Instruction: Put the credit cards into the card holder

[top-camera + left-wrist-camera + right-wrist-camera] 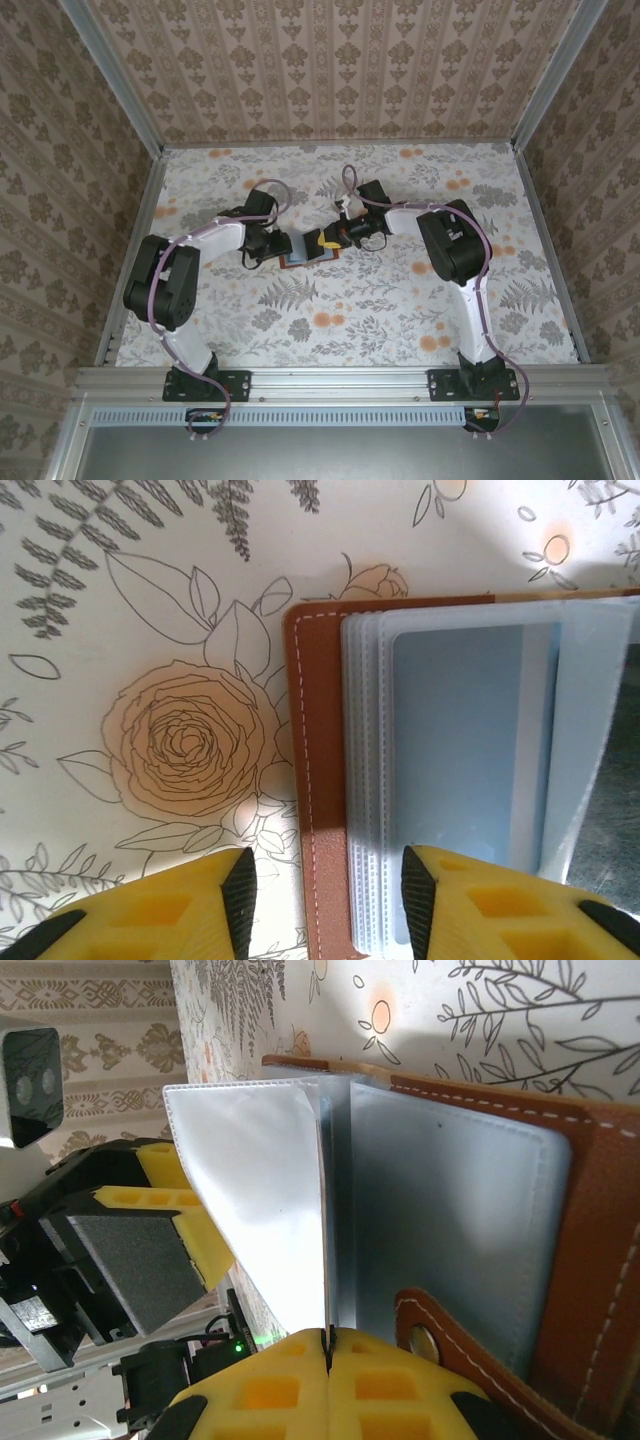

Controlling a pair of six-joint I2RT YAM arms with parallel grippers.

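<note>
Centrally, the right gripper (327,1345) is clenched on the edge of a translucent pocket sleeve (255,1190), holding it upright from the open card holder (590,1210), which lies flat on the floral cloth (400,300) at mid-table. The left gripper (328,905), jaws apart and grasping nothing, hovers over the holder's stitched leather edge; a bluish credit card (460,740) sits in the uppermost flat pocket.

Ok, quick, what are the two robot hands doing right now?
Left gripper: open, holding nothing.
Right gripper: shut on a clear sleeve of the card holder.
</note>
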